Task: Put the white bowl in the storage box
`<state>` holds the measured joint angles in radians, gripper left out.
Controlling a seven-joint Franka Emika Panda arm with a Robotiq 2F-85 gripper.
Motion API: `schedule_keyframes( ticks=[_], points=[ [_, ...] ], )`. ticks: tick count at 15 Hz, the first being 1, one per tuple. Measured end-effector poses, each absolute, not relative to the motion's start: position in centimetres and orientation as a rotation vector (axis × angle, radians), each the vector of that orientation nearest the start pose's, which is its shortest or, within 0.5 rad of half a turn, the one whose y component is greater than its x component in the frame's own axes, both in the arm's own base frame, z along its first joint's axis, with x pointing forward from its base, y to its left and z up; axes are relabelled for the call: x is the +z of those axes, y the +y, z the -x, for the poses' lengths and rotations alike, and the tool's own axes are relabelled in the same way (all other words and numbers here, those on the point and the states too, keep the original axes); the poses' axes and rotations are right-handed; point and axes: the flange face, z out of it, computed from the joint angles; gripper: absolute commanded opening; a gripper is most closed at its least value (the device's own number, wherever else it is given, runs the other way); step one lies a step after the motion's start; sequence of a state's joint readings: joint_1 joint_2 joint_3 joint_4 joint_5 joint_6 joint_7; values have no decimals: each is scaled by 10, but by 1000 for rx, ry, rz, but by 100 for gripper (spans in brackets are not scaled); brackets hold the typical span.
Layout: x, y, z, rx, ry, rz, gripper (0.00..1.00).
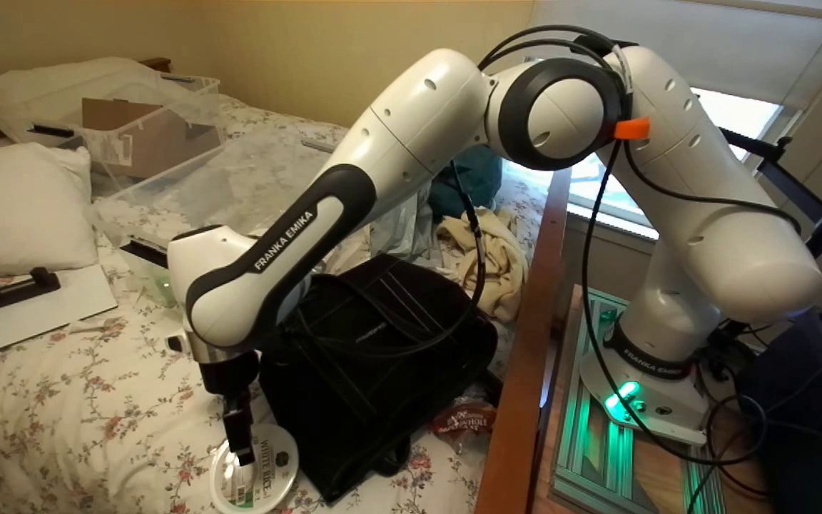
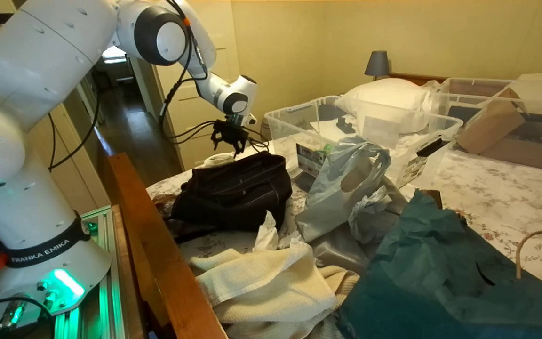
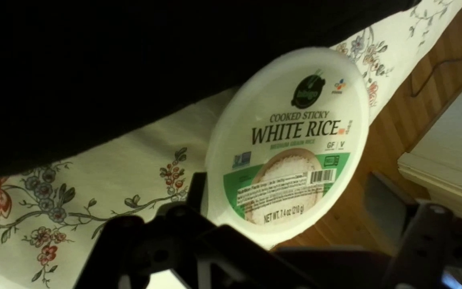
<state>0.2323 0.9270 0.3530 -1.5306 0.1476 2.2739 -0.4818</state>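
The white bowl [image 1: 279,464] has a printed white rice lid and lies on the flowered bed beside the black bag. It also shows in an exterior view [image 2: 219,160] behind the bag, and large and tilted in the wrist view [image 3: 291,120]. My gripper [image 1: 238,439] is open and directly above the bowl, pointing down; it also shows in an exterior view [image 2: 227,146]. In the wrist view my fingers [image 3: 295,196] straddle the bowl's lower part, the left one at its rim, the right one apart. They are not touching the bowl. The storage box [image 2: 407,153] stands beyond the bag, also in an exterior view [image 1: 168,214].
The black bag [image 1: 382,357] lies between bowl and bed rail [image 1: 521,378]. Grey plastic bags [image 2: 346,188] lean before the storage box. A second clear bin with a brown cardboard box [image 2: 492,125] stands farther back. A towel [image 2: 266,287] and teal bag [image 2: 440,282] lie nearby.
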Motion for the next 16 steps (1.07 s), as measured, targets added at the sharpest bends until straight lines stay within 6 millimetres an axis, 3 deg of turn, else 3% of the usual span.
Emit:
schedule_keyframes(
  ticks=[8, 16],
  points=[
    [112, 356, -593, 220, -1118, 2501, 100],
    [120, 360, -605, 124, -1103, 2516, 100]
  ],
)
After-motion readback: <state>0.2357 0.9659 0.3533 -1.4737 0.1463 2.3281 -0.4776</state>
